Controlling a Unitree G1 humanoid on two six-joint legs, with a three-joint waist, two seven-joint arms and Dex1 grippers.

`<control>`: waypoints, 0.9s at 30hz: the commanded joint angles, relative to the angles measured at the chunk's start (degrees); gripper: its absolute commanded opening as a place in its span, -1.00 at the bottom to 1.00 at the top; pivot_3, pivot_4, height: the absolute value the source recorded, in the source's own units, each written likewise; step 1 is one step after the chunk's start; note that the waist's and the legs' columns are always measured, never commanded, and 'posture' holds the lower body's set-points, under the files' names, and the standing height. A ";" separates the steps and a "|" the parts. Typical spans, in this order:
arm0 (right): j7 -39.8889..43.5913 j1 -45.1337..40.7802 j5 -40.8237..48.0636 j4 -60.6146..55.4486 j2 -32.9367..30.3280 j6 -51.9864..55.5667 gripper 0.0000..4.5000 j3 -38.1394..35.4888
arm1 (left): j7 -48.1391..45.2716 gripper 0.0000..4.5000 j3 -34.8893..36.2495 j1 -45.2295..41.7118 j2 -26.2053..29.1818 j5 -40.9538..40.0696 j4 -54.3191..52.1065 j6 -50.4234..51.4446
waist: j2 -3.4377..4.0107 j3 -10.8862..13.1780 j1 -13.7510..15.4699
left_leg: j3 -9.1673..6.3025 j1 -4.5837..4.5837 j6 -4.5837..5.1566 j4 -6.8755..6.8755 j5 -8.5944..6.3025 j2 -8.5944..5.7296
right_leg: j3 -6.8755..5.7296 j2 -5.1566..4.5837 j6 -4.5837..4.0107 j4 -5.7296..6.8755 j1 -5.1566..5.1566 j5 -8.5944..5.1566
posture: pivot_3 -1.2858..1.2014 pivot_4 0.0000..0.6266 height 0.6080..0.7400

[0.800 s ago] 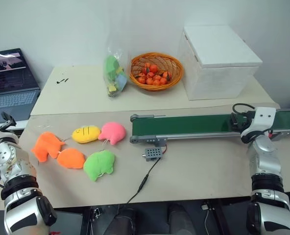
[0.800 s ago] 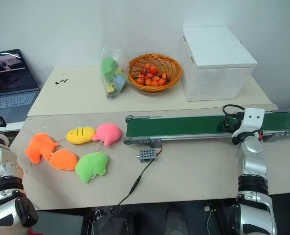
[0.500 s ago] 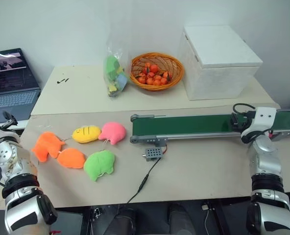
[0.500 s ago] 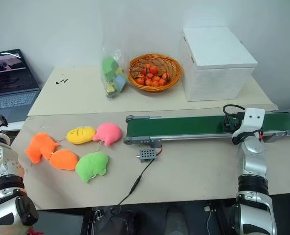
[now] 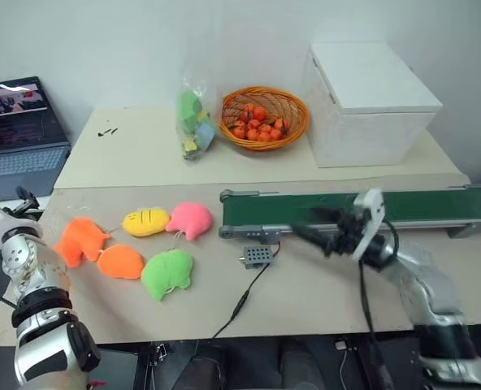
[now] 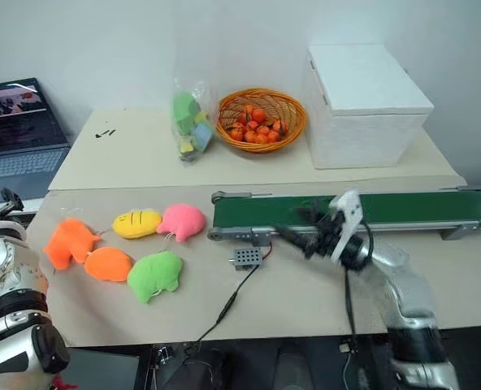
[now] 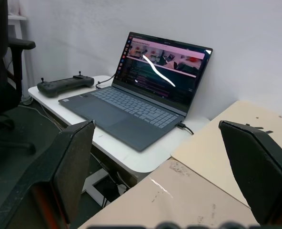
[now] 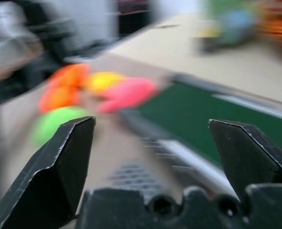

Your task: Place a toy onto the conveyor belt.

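Looking down from the head camera, I see the toy (image 5: pixel 79 240) lying flat at the left end of the plush cluster on the near table, touching the smooth orange plush (image 5: pixel 118 262). The yellow plush (image 5: pixel 146 221), pink plush (image 5: pixel 190 219) and green plush (image 5: pixel 167 272) lie beside them. All are off the conveyor belt (image 5: pixel 305 210), which runs along the right half of the table with nothing on it.

My right gripper (image 5: pixel 312 227) hangs over the belt's near edge, pointing toward the plush cluster, fingers spread wide and holding nothing. Its wrist view gives what the head view cannot: both black fingers (image 8: pixel 60 162) wide apart, with blurred plush colours and green belt between them.

My left gripper (image 7: pixel 165 176) is also wide and empty in its wrist view, which adds a laptop (image 7: pixel 141 95) and a handheld controller (image 7: pixel 65 85) on a side table (image 7: pixel 146 162). Behind the belt sit a fruit basket (image 5: pixel 265 118), a plastic bag (image 5: pixel 193 122) and a white box (image 5: pixel 370 101).
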 commanded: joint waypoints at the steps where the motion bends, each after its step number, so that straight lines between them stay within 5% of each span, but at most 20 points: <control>1: 4.83 -0.94 -3.10 -5.38 -4.37 1.20 1.00 6.08 | -0.36 0.98 0.04 -0.85 0.93 0.13 -0.50 -0.56 | -0.06 -0.03 0.18 | 0.03 0.04 0.00 0.00 0.00 0.01 | 0.00 0.01 -0.02 -0.09 0.00 0.03 | 0.03 -0.52 1.00; 8: 2.95 -3.96 -10.00 -6.45 -6.24 0.11 1.00 10.24 | -5.09 0.98 2.06 4.35 0.75 -4.19 -5.15 5.04 | -0.11 -0.05 0.54 | 0.11 0.17 -0.08 -0.05 -0.04 0.06 | -0.01 0.01 -0.03 -0.12 -0.01 0.04 | 0.03 -0.52 1.00; 14: 1.94 -3.37 -10.50 -6.73 -5.76 -0.12 1.00 9.18 | -20.26 0.98 11.71 17.87 -3.35 -31.63 -21.58 33.72 | -0.12 -0.05 0.51 | 0.24 0.16 -0.01 -0.03 -0.18 0.20 | -0.11 0.02 -0.04 0.10 -0.16 0.04 | 0.03 -0.52 1.00; 20: 0.37 -2.47 -11.12 -4.93 -5.10 0.05 1.00 7.94 | -26.32 0.98 18.48 29.81 -8.82 -50.92 -31.76 49.05 | -0.15 -0.03 0.80 | 0.30 0.27 0.07 -0.03 -0.32 0.25 | -0.14 0.03 -0.07 -0.01 -0.14 0.02 | 0.03 -0.52 1.00; 27: 0.32 -1.75 -10.44 -4.84 -4.58 0.11 1.00 6.43 | -26.00 0.98 19.78 32.22 -12.50 -54.59 -27.13 50.81 | -0.14 -0.04 2.14 | 0.39 0.56 0.13 -0.07 -0.48 0.77 | -0.25 0.44 -0.44 -0.20 0.14 0.24 | 0.03 -0.52 1.00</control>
